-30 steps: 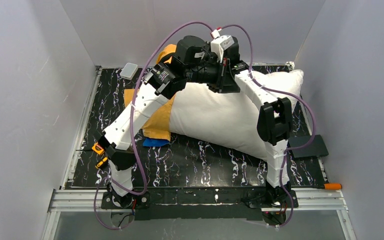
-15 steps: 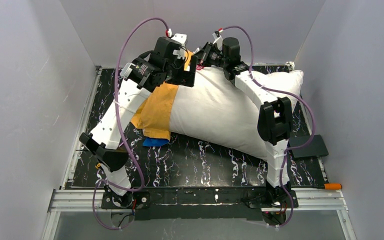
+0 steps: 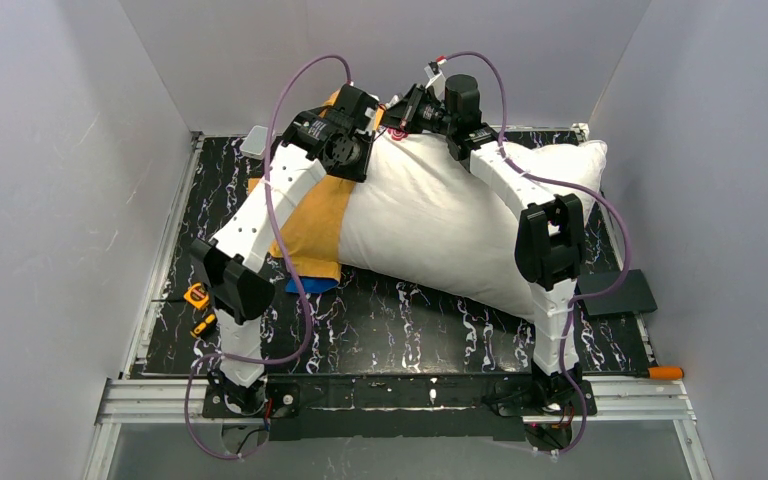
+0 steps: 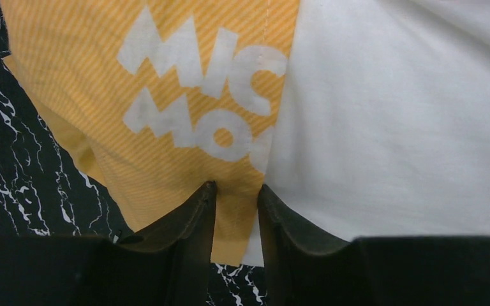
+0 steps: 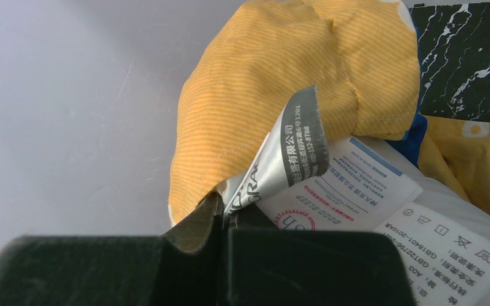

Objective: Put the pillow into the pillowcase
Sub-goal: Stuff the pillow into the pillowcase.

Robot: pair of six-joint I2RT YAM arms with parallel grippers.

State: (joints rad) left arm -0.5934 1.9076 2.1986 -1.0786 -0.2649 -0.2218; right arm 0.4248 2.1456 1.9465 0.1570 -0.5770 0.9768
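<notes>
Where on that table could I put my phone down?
The bare black marbled tabletop strip between the plump white pillow and the near edge, also left of the orange-yellow pillowcase. The far edge is crowded by the left fingers and right fingers.

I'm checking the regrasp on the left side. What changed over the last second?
The left gripper pulled away from its spot over the pillow beside the right gripper, swung back to the left, and came down at the pillowcase hem, jaws now apart astride the orange edge, not closed on it. The right gripper stayed shut on the pillowcase's far edge; pillow and pillowcase lie as before.
</notes>
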